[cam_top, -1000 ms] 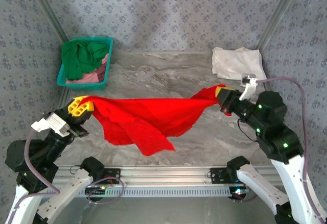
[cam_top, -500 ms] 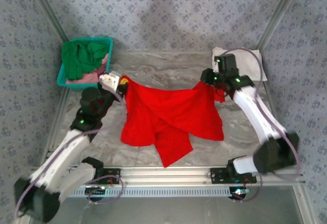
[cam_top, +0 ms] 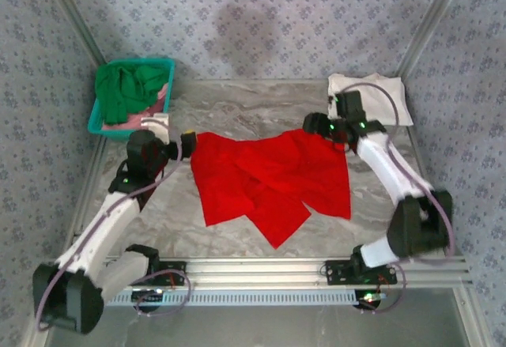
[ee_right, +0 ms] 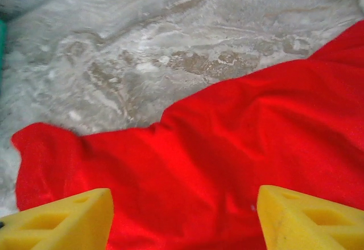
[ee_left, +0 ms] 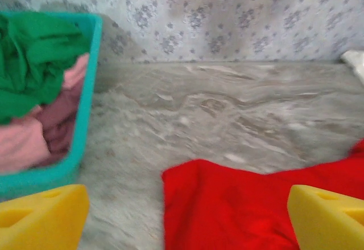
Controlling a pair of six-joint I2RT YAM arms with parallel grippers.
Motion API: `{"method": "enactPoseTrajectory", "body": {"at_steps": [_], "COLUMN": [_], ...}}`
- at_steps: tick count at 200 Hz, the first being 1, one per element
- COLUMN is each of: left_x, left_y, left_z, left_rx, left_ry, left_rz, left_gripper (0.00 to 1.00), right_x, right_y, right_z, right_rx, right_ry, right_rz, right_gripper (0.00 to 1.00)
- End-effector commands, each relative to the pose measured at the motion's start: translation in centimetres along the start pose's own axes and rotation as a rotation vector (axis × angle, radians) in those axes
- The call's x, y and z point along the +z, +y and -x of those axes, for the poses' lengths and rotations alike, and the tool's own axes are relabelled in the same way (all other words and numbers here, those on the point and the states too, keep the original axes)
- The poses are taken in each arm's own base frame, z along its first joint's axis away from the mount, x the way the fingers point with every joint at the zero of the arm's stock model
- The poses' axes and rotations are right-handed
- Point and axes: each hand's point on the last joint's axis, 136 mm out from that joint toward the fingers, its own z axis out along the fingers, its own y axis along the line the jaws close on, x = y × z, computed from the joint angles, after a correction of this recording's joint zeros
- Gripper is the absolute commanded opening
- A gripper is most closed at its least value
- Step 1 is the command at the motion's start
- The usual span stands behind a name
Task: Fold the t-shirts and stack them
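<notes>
Count: four shirts (one green, one pink, one red, one white), one basket, two arms, two claws with two yellow fingers each.
Basket (cam_top: 130,132): teal plastic, at 10 o'clock on the table (cam_top: 261,110), against the patterned wall (cam_top: 261,23).
Green shirt (cam_top: 126,90): crumpled, heaped on top in the basket.
Pink shirt (cam_top: 149,115): bunched under the green one, at the 4 o'clock side of the basket.
Left arm (cam_top: 103,224): reaches from the near left corner toward 12 o'clock, ending just beside the basket's near edge.
Left claw (cam_top: 188,139): released and wide. In its wrist view the two yellow fingers (ee_left: 40,216) stand far apart with nothing clamped between them. The claw sits at the 9 o'clock corner of the red shirt.
Red shirt (cam_top: 269,177): in the middle of the table, lying loose and rumpled, not folded. One flap points to 6 o'clock, and the far corners reach toward both claws.
Right claw (cam_top: 315,123): released. In its wrist view the yellow fingers (ee_right: 307,216) are spread above the red cloth and grip none of it. It sits at the 1 o'clock corner of the red shirt.
Right arm (cam_top: 395,181): bends from the near right corner toward 11 o'clock.
White shirt (cam_top: 379,98): folded flat at 2 o'clock on the table, just behind the right claw and apart from the red shirt.
</notes>
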Motion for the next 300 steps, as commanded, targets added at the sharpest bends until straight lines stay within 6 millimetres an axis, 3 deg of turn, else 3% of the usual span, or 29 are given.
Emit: {"method": "enactPoseTrajectory", "body": {"at_steps": [1, 20, 51, 102, 130, 152, 177, 195, 223, 273, 300], "left_x": [-2.6, -4.2, -5.4, -5.3, -7.1, -7.9, -7.3, -6.7, -6.9, -7.3, -6.4], "left_y": [-0.7, -2.6, -4.7, -7.3, -8.7, -8.7, -8.1, -8.3, -7.4, -6.6, -7.1], "left_z": [-11.3, -15.4, -19.4, -22.5, -24.2, -25.5, -26.0, -26.0, -26.7, -25.8, -26.9], "left_rx": [-0.205, -0.276, -0.312, -0.343, -0.293, -0.271, -0.238, -0.23, -0.199, -0.171, -0.203], "left_ry": [0.394, 0.525, 0.693, 0.781, 0.884, 0.918, 0.901, 0.889, 0.934, 0.92, 0.919], "left_rz": [0.019, 0.001, -0.016, -0.091, -0.097, -0.082, -0.052, -0.056, 0.01, 0.062, 0.043], "left_gripper": [0.92, 0.92, 0.89, 0.73, 0.71, 0.67, 0.63, 0.52, 0.53, 0.59, 0.52], "right_x": [-1.4, -1.4, -0.4, 0.6, 0.7, 1.2, 1.8, 1.9, 1.7, 1.8, 1.8], "right_y": [-3.1, -4.6, -6.1, -6.2, -6.4, -6.5, -6.4, -6.4, -6.4, -6.5, -6.5], "right_z": [-3.6, -5.9, -6.7, -6.6, -6.5, -6.5, -6.9, -7.0, -7.2, -7.4, -7.3], "right_rx": [-0.01, 0.017, 0.051, 0.066, 0.062, 0.064, 0.08, 0.084, 0.084, 0.09, 0.092], "right_ry": [-0.002, 0.006, 0.027, 0.033, 0.026, 0.029, 0.038, 0.039, 0.044, 0.04, 0.039], "right_rz": [-0.073, -0.097, -0.133, -0.124, -0.134, -0.131, -0.118, -0.116, -0.115, -0.109, -0.108], "right_gripper": [0.72, 0.72, 0.72, 0.72, 0.72, 0.72, 0.72, 0.72, 0.72, 0.72, 0.72]}}
